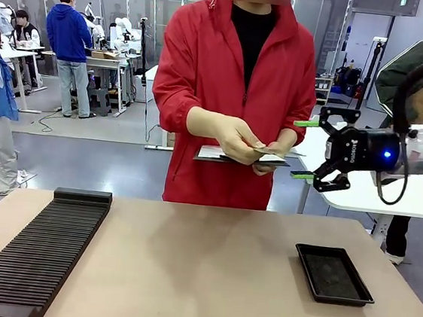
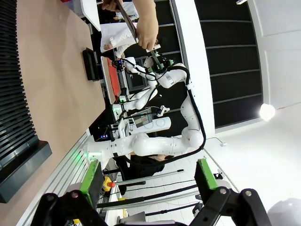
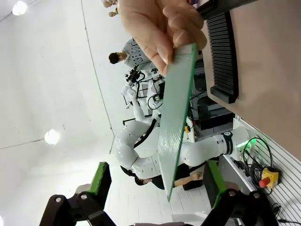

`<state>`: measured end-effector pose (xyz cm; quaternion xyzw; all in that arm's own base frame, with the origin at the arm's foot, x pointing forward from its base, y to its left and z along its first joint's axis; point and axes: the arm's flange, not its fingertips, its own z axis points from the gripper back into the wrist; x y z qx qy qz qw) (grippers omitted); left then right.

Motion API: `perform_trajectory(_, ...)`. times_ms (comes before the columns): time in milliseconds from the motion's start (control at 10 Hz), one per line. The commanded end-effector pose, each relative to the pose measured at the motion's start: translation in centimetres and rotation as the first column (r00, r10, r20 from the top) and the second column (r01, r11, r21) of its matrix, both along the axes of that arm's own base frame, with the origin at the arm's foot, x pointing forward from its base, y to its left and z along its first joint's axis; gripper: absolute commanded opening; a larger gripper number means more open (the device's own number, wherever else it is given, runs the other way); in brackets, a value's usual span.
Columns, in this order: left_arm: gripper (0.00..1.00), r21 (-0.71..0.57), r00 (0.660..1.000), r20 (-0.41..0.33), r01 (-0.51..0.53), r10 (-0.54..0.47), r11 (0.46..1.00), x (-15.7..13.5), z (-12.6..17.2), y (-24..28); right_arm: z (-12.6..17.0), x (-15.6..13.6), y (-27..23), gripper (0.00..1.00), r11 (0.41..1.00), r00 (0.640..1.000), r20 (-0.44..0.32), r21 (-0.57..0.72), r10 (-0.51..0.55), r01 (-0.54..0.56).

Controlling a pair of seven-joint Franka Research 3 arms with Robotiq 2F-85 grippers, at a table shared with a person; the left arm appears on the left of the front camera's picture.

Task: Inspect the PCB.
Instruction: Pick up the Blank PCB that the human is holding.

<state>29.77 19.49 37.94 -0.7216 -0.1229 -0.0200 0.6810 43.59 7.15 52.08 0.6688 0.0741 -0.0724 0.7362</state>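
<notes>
Far left, a black slotted rack lies along the near-left edge of the tabletop, well clear of the action. The left end effector hangs with its 2 green-padded fingers spread wide, nothing between them, parked out of the way, by the look of it.

In the middle, at the far side, the person in the red jacket holds the PCB up in one hand, pinched at 1 end so the free end reaches toward the robot. That looks like a hand-over. A white clipboard sits just under the hands, probably for noting the result.

Just right of that, the right end effector is up at chest height, fingers spread, aimed at the board. From its wrist view the board's free edge points down toward the gap, but I cannot tell whether it is inside yet. Nothing is gripped.

Near right, a black tray sits bare, likely a set-down spot.

The tabletop is plain tan and matte. Beyond it is an open lab with a grey floor, glass partitions, more benches and people.
</notes>
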Motion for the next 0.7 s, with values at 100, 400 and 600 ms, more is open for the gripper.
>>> perform_trajectory(100,1.0,0.018,1.0,-0.014,-0.001,0.001,1.0,-0.3,0.3,-0.1,-0.2,1.0,2.5,1.0,1.0,0.998,-0.058,0.002,0.007,-0.007)
perform_trajectory(400,1.0,0.018,1.0,-0.014,-0.001,0.001,1.0,-0.3,0.3,-0.1,-0.8,0.9,2.9,0.81,1.0,0.999,-0.037,0.022,0.02,-0.019)
perform_trajectory(600,1.0,0.018,1.0,-0.014,-0.001,0.001,1.0,-0.3,0.3,-0.1,-1.0,0.8,3.4,0.62,0.999,0.999,-0.036,0.035,0.03,-0.029)
